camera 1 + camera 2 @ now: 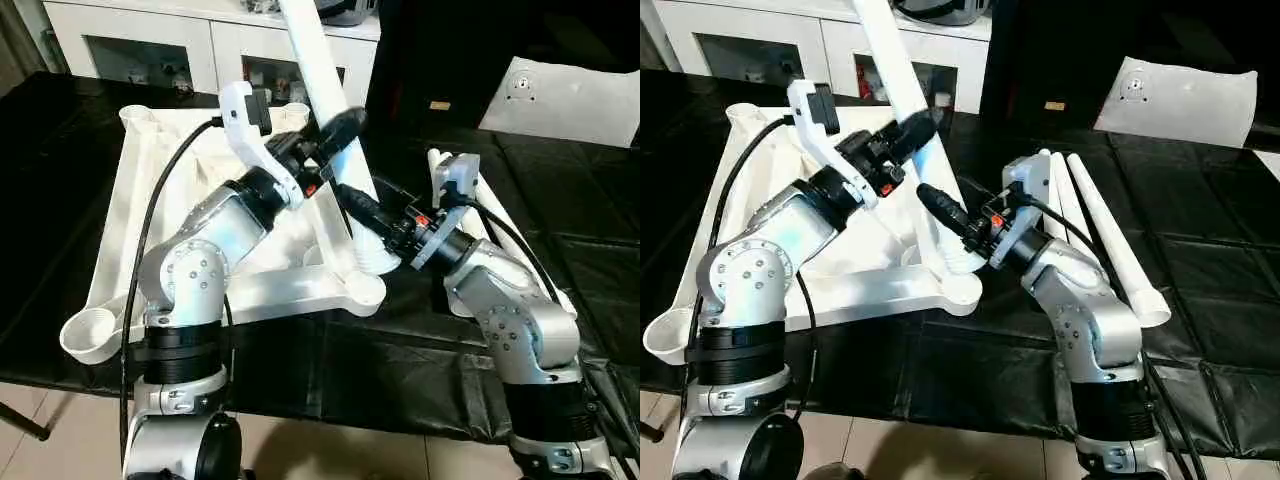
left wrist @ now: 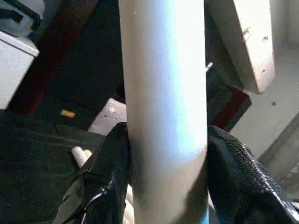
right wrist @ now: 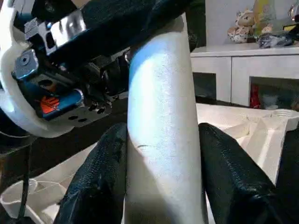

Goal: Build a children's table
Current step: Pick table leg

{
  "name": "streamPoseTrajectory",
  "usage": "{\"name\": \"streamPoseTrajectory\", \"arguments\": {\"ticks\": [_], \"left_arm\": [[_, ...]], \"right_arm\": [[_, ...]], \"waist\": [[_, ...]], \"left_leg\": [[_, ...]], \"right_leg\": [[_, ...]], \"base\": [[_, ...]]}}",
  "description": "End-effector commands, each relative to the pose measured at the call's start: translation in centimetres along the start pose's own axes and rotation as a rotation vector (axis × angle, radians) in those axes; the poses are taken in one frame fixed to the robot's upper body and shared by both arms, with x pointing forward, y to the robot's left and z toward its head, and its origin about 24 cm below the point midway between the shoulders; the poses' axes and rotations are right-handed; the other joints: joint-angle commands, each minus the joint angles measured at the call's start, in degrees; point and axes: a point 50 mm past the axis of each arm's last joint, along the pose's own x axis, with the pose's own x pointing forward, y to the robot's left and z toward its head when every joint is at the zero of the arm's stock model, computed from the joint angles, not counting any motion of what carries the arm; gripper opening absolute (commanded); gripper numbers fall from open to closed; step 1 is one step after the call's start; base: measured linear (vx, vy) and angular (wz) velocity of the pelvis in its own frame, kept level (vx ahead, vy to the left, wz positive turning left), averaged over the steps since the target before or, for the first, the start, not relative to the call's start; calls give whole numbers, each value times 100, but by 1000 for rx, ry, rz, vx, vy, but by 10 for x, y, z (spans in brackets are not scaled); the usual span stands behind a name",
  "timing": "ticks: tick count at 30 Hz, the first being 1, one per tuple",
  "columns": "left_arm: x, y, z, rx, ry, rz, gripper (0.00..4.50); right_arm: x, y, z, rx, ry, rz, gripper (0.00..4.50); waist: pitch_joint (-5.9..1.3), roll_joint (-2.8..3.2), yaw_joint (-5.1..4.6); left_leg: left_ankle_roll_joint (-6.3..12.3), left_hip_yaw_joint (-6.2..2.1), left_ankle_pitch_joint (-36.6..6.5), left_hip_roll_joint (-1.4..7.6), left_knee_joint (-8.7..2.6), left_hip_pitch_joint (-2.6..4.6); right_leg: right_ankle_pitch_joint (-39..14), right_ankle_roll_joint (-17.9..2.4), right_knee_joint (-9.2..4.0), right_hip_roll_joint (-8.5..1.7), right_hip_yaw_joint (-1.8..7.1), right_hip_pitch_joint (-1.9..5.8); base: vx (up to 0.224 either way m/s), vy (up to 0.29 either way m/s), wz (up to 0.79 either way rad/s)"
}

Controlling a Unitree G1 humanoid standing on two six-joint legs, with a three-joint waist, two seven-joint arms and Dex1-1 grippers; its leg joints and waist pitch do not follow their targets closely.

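While both hands grip it, the leg (image 1: 318,75) stands nearly upright.

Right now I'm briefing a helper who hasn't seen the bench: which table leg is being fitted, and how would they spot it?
Start at the upturned white table top on the black-covered bench. At its near right corner socket one white leg stands up, tilted away toward the cabinet. Unlike the spare legs lying flat to the right, it has the left gripper and right gripper around it.
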Motion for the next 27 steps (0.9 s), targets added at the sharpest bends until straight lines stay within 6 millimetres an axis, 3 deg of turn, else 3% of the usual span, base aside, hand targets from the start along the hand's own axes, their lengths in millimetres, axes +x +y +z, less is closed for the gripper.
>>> {"name": "streamPoseTrajectory", "arguments": {"ticks": [1,17,24,25,27], "left_arm": [[6,-5,-4,20,12,11,208],[9,-1,-8,104,31,84,186],[8,7,-1,143,17,122,185],[8,9,1,148,13,128,185],[8,10,2,153,10,133,185]], "right_arm": [[3,0,1,-38,16,3,186],[8,0,3,-134,35,-22,186],[8,-2,5,-73,21,-35,186],[8,-1,6,-73,19,-26,242],[8,-1,6,-75,20,-19,256]], "waist": [[-374,50,1],[-379,47,-14],[-384,40,-23],[-392,57,-12],[-394,40,-20]], "left_leg": [[100,-42,-671,241,-365,114],[134,-40,-618,232,-352,107],[125,-43,-624,233,-354,116],[140,-44,-557,238,-349,119],[167,-41,-513,234,-346,109]], "right_leg": [[179,-1249,-449,-328,171,270],[336,-1258,-436,-320,173,278],[297,-1236,-435,-314,172,274],[440,-1259,-417,-320,172,278],[538,-1265,-414,-314,169,286]], "base": [[0,0,0],[0,0,0],[0,0,0],[0,0,0],[0,0,0]]}}
